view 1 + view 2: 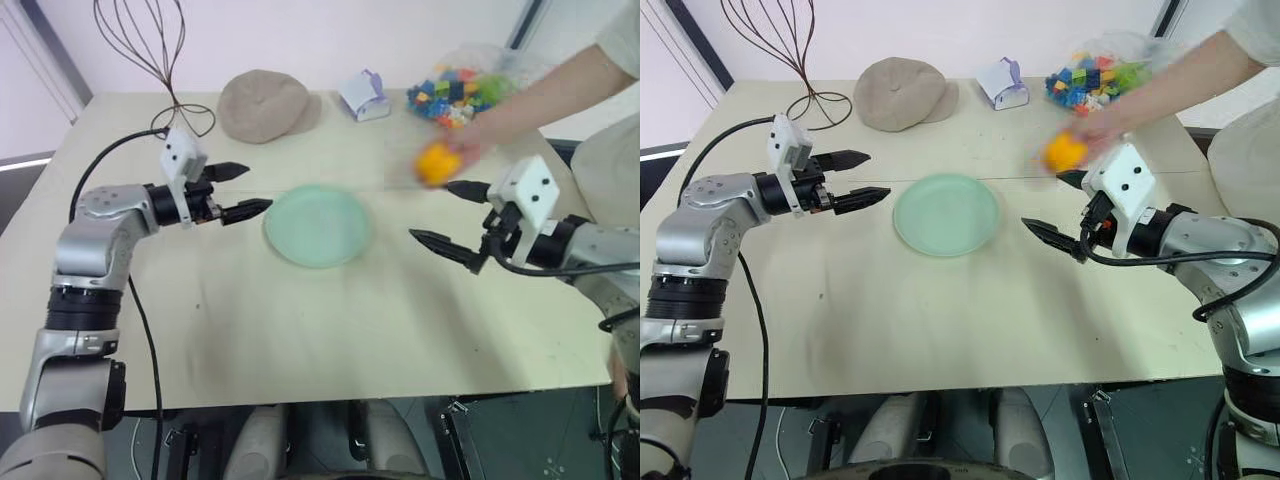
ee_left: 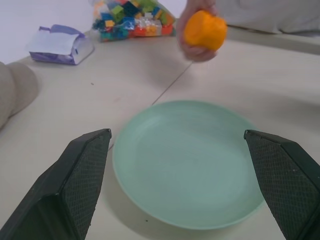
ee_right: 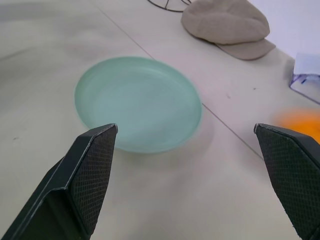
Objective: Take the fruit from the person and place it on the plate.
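The person's hand (image 1: pixel 478 138) reaches in from the far right and holds the orange-yellow fruit (image 1: pixel 437 163) above the table, just beyond my right gripper (image 1: pixel 450 213). That gripper is open with nothing between its fingers and points toward the pale mint-green plate (image 1: pixel 317 224). The plate lies bare in the middle of the table. On the plate's left, my left gripper (image 1: pixel 238 191) is open too and points at the plate. In the left wrist view the fruit (image 2: pixel 205 29) sits in the person's fingers beyond the plate (image 2: pixel 187 162).
A tan cap (image 1: pixel 262 104) lies at the back of the table, with a wire stand (image 1: pixel 160 60) to its left. A small white and purple box (image 1: pixel 364 95) and a bag of coloured toy bricks (image 1: pixel 458 92) sit at the back right.
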`<action>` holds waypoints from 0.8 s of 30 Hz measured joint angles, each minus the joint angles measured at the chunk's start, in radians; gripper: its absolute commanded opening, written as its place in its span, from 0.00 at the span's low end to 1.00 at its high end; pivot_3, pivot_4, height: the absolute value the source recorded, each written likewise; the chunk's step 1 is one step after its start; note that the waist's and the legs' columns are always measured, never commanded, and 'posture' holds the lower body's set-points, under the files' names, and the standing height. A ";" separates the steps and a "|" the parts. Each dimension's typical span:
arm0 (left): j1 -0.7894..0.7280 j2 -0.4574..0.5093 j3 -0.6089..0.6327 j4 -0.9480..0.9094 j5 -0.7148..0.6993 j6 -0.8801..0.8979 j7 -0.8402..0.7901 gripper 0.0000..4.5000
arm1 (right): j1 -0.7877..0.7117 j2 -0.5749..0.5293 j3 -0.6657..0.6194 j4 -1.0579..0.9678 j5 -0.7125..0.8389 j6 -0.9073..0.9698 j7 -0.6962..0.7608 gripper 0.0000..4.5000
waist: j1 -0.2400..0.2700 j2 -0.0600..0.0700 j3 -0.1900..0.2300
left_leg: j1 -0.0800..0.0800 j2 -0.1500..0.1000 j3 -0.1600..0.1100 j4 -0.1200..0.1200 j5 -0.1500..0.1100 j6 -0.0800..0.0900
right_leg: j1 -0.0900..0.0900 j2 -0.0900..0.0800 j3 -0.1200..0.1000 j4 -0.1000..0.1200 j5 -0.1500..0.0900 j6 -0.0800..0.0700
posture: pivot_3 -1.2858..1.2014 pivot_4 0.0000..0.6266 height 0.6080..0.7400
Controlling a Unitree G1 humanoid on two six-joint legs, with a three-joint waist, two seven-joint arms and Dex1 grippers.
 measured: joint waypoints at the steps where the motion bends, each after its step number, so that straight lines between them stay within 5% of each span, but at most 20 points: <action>1: 0.000 0.000 0.001 0.000 0.000 0.000 0.000 0.99 | 0.000 0.000 0.002 -0.001 0.001 0.000 0.000 1.00 | 0.001 0.000 0.000 | 0.000 0.000 0.000 0.000 0.000 0.000 | 0.000 0.000 0.000 0.000 0.000 0.000 | 0.52 0.24 1.00; 24: -0.104 -0.057 -0.045 0.060 0.004 0.008 -0.068 0.99 | 0.176 -0.037 -0.187 -0.107 0.067 0.070 -0.035 1.00 | 0.000 0.000 0.000 | -0.001 0.000 0.000 0.000 -0.001 0.001 | 0.001 0.000 0.000 -0.004 0.001 0.002 | 0.52 0.24 1.00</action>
